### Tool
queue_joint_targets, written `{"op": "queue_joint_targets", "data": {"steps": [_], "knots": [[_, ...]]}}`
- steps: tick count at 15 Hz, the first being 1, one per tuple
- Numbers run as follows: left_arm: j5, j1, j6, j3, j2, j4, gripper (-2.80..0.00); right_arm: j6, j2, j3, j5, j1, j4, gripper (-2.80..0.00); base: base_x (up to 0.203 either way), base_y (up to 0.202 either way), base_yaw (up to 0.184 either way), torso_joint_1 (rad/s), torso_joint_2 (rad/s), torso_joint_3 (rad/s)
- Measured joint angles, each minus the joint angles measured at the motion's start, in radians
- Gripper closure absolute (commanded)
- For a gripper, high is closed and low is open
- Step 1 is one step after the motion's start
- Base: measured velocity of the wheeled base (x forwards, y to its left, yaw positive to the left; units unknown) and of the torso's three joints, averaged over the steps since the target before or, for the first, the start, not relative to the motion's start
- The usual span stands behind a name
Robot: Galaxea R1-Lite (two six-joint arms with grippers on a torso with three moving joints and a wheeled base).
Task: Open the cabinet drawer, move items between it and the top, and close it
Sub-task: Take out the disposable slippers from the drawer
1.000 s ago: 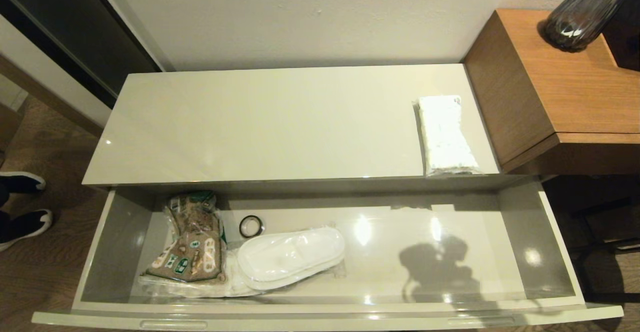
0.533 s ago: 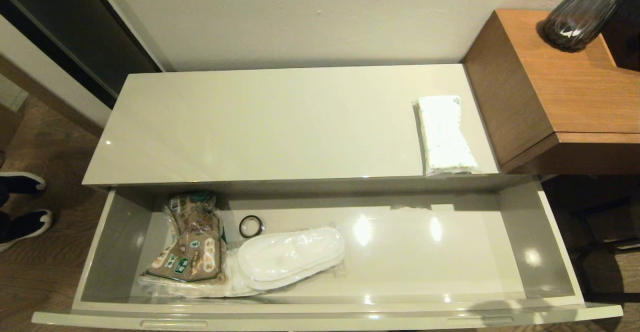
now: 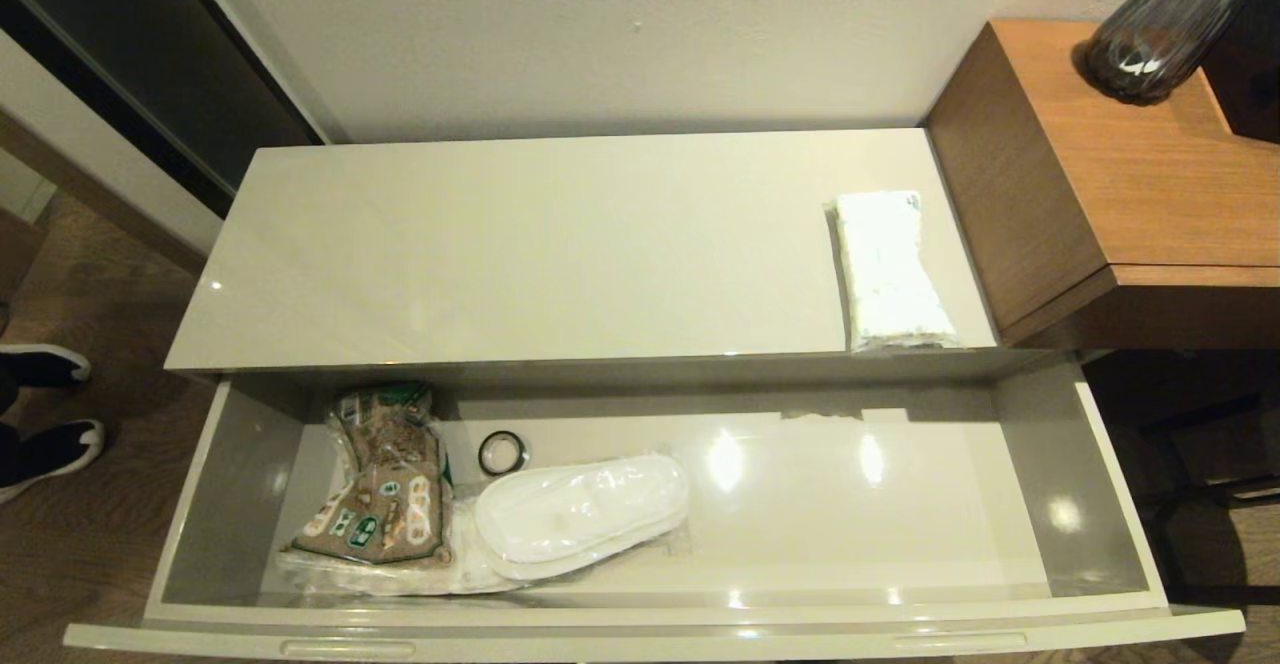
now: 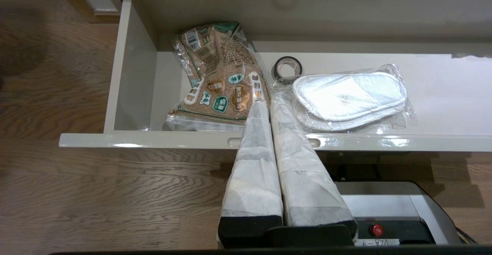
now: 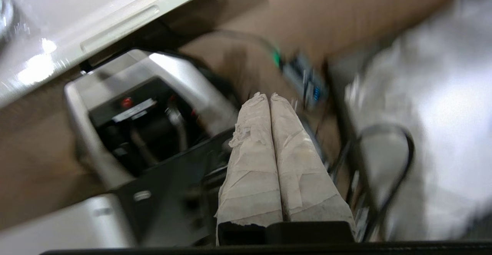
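Observation:
The cabinet drawer (image 3: 1100, 484) stands pulled wide open. Inside it, left of centre, lie the wrapped white slippers (image 3: 580, 514), which the left wrist view also shows (image 4: 346, 97). The white tissue pack (image 3: 890, 274) rests on the top (image 3: 550, 244) at its right end. Neither arm shows in the head view. My left gripper (image 4: 266, 103) is shut and empty, hovering in front of the drawer front over its left slot handle (image 4: 234, 142). My right gripper (image 5: 269, 95) is shut and empty, low down beside the robot's base, below the drawer front (image 5: 77, 36).
A brown printed packet (image 3: 390, 484) and a small black ring (image 3: 502, 452) lie at the drawer's left. A higher wooden surface (image 3: 1130, 164) with a dark glass vase (image 3: 1160, 34) stands on the right. A person's shoes (image 3: 50, 414) are on the floor at far left.
The arm's shadow on the right of the drawer floor has slid toward the front and vanished. The slippers, tissue pack and drawer have not moved.

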Motion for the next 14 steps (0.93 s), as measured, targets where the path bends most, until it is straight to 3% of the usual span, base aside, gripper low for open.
{"op": "queue_joint_targets", "data": {"steps": [3, 6, 9, 11, 14], "knots": [[0.0, 0.0, 0.0, 0.0, 0.0, 0.0, 0.0, -0.217, -0.164, 0.237, 0.014, -0.01, -0.303, 0.0, 0.0, 0.0, 0.0, 0.0, 0.0, 0.0], [0.0, 0.0, -0.001, 0.0, 0.0, 0.0, 0.0, -0.414, -0.269, 0.538, 0.036, -0.007, -0.736, 0.0, 0.0, 0.0, 0.0, 0.0, 0.0, 0.0], [0.0, 0.0, -0.001, 0.0, 0.0, 0.0, 0.0, -0.537, -0.349, 0.72, 0.114, -0.002, -1.096, 0.0, 0.0, 0.0, 0.0, 0.0, 0.0, 0.0], [0.0, 0.0, -0.001, 0.0, 0.0, 0.0, 0.0, -0.54, -0.4, 0.741, 0.23, 0.0, -1.135, 0.0, 0.0, 0.0, 0.0, 0.0, 0.0, 0.0], [0.0, 0.0, -0.001, 0.0, 0.0, 0.0, 0.0, -0.512, -0.444, 0.751, 0.233, 0.002, -1.114, 0.0, 0.0, 0.0, 0.0, 0.0, 0.0, 0.0]]}}
